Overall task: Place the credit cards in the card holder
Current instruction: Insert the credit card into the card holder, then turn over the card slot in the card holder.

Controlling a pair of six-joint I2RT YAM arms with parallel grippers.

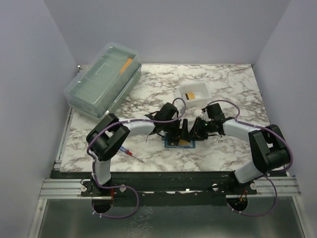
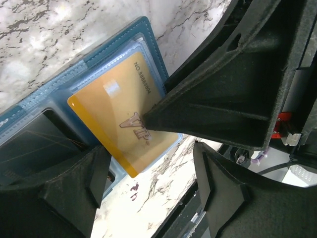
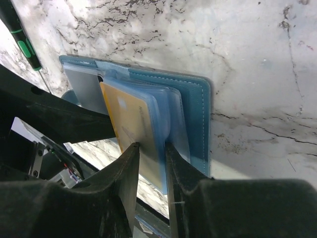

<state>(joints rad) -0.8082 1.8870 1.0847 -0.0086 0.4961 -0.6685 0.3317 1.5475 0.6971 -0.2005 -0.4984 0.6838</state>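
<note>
Gold card (image 3: pixel 129 116) pinched in right tool (image 3: pixel 151 153) | left tool (image 2: pixel 151 171) spread over card holder (image 3: pixel 198 114)

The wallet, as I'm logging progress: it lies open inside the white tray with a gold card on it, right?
No. The wallet lies open on the marble table, not inside the white tray, which stands apart behind it, as the top view shows. The gold card is on it.

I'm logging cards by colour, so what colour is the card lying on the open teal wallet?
The card is yellow-gold, clearest in the left wrist view.
</note>
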